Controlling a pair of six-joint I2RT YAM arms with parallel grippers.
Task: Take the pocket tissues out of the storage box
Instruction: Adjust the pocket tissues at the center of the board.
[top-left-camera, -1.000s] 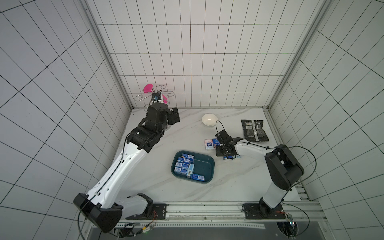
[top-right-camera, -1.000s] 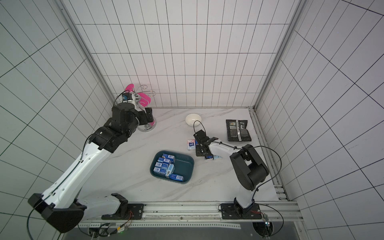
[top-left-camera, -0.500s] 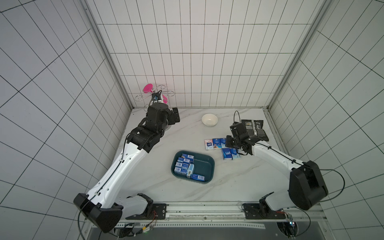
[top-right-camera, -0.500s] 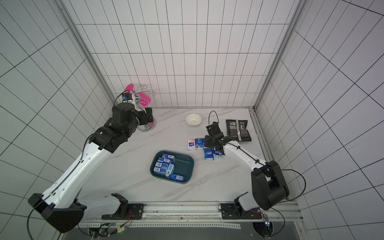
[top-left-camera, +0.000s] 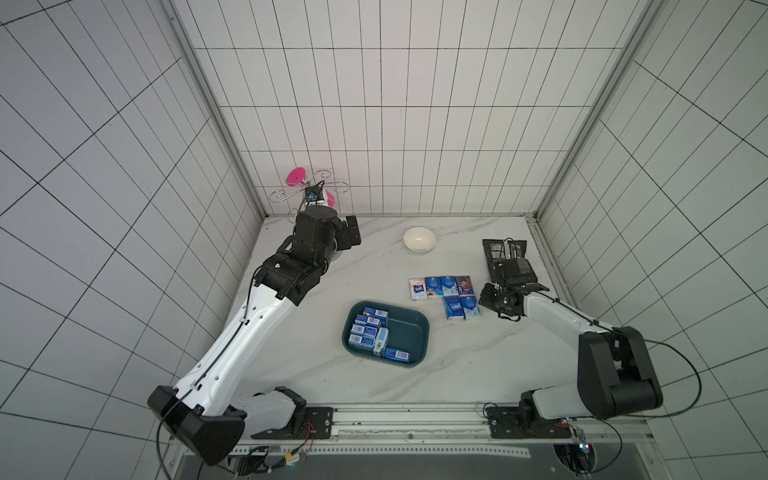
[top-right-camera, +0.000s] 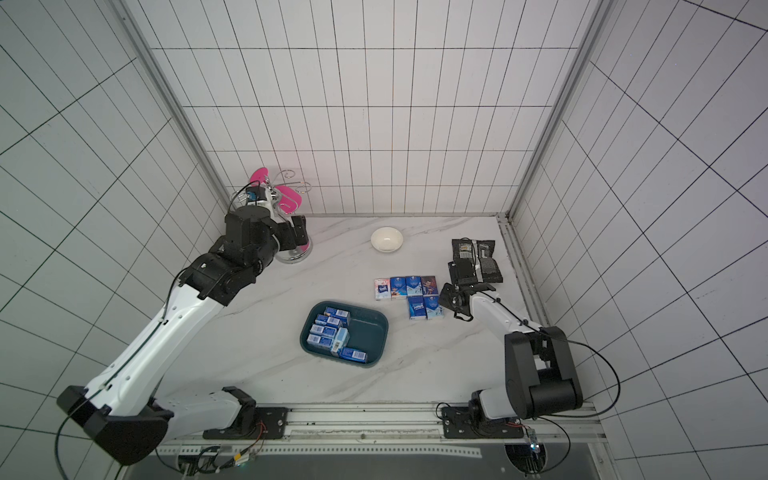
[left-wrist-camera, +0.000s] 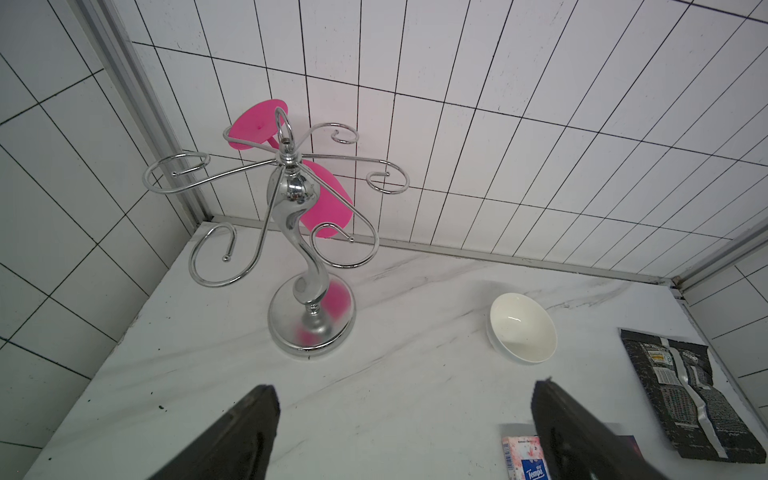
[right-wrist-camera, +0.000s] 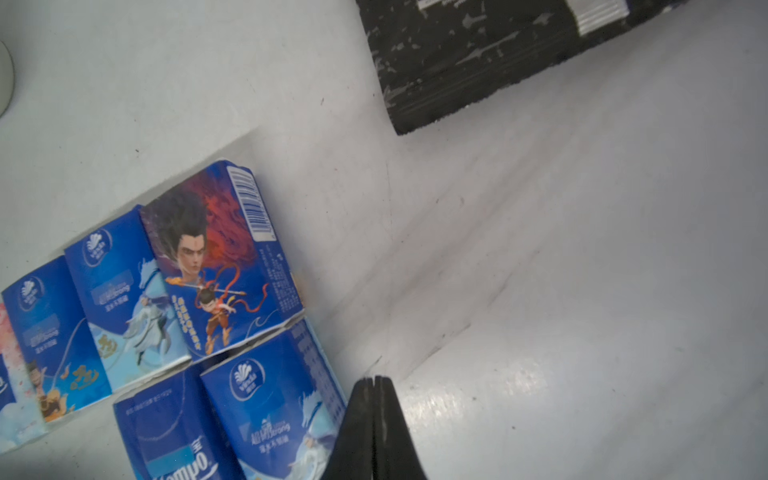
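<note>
The dark teal storage box (top-left-camera: 411, 330) (top-right-camera: 371, 328) sits mid-table with several blue pocket tissues (top-left-camera: 367, 333) (top-right-camera: 328, 331) packed in its left half. Several more packs (top-left-camera: 441, 286) (top-right-camera: 405, 286) lie in two rows on the table to its right, and they show up close in the right wrist view (right-wrist-camera: 216, 257). My right gripper (top-left-camera: 485, 297) (right-wrist-camera: 373, 379) is shut and empty, just to the right of the nearer row. My left gripper (top-left-camera: 352, 231) (left-wrist-camera: 405, 386) hangs open and empty at the back left, far from the box.
A white bowl (top-left-camera: 419, 239) (left-wrist-camera: 523, 328) stands at the back. A flat black foil packet (top-left-camera: 508, 261) (right-wrist-camera: 478, 54) lies at the back right, just behind the right wrist. A chrome rack with pink glasses (top-left-camera: 309, 194) (left-wrist-camera: 307, 249) fills the back left corner.
My right gripper has drawn back to the right, from over the rows of packs to the bare table beside them, and its elbow has swung right. The left arm has not moved.
</note>
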